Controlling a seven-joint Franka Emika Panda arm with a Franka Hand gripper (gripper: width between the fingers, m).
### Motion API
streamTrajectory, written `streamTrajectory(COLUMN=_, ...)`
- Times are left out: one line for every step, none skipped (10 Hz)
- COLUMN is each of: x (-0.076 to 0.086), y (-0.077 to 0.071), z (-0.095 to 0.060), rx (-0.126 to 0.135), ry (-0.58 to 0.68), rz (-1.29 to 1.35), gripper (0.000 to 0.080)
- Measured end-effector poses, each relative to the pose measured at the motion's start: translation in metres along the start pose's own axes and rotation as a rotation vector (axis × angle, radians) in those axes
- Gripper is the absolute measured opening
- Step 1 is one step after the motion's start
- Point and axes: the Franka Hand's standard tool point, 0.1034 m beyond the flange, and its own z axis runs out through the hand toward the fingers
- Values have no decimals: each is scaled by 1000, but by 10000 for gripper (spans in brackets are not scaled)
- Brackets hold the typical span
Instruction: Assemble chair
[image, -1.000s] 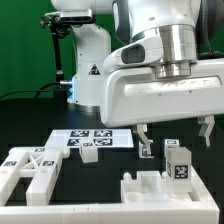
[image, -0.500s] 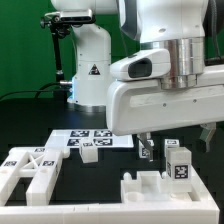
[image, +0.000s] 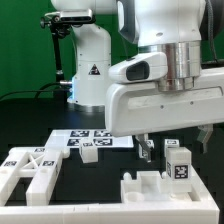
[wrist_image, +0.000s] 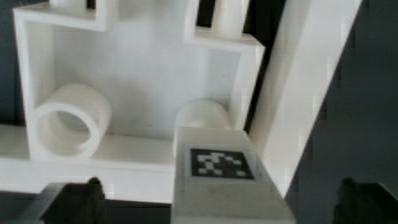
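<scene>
The big white robot arm (image: 160, 90) is filling most of the exterior view, hanging over the black table (image: 25, 135). The white cross-braced chair frame (image: 30, 170) is lying toward the exterior view's left, and the white slotted chair panel (image: 150, 190) is sitting near the bottom edge. The flat marker board (image: 95, 138) is lying behind them. The gripper (image: 177, 148) is hanging spread wide, its fingers (wrist_image: 80, 200) either side of a chunky white tagged block (wrist_image: 217, 165) and gripping nothing.

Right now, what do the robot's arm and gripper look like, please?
The arm has glossy white rounded shells, with a silver metal cylinder at the wrist. The gripper has a wide white boxy body and two thin dark fingers. The base bears a small black triangle mark.
</scene>
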Motion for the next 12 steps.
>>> streamTrajectory(x=0, y=0, z=1, rx=0, ry=-1, rz=25, gripper=649)
streamTrajectory(x=-2, y=0, z=5, rx=-1, ry=-6, rz=52, gripper=649)
streamTrajectory(x=-4, y=-4, z=10, rx=-2, ry=-8, rz=72, gripper=649)
streamTrajectory(x=-6, y=-7, z=18, rx=-2, ry=0, rz=66, gripper=649)
streamTrajectory(x=-8, y=-8, z=21, rx=-4, ry=-3, rz=56, gripper=649)
streamTrajectory(x=-7, y=-8, z=20, rx=-4, ry=-17, rz=34, gripper=649)
streamTrajectory(x=-3, y=-8, z=16, rx=-3, ry=-35, rz=-3, gripper=649)
streamTrajectory(x=2, y=-4, z=14, rx=-2, ry=-40, rz=-49, gripper=523)
streamTrajectory(x=4, y=2, z=14, rx=-2, ry=-47, rz=-83, gripper=339)
streamTrajectory(x=4, y=6, z=14, rx=-2, ry=-47, rz=-87, gripper=284)
streamTrajectory(x=5, y=8, z=14, rx=-2, ry=-48, rz=-104, gripper=284)
streamTrajectory(x=5, y=8, z=14, rx=-2, ry=-47, rz=-96, gripper=284)
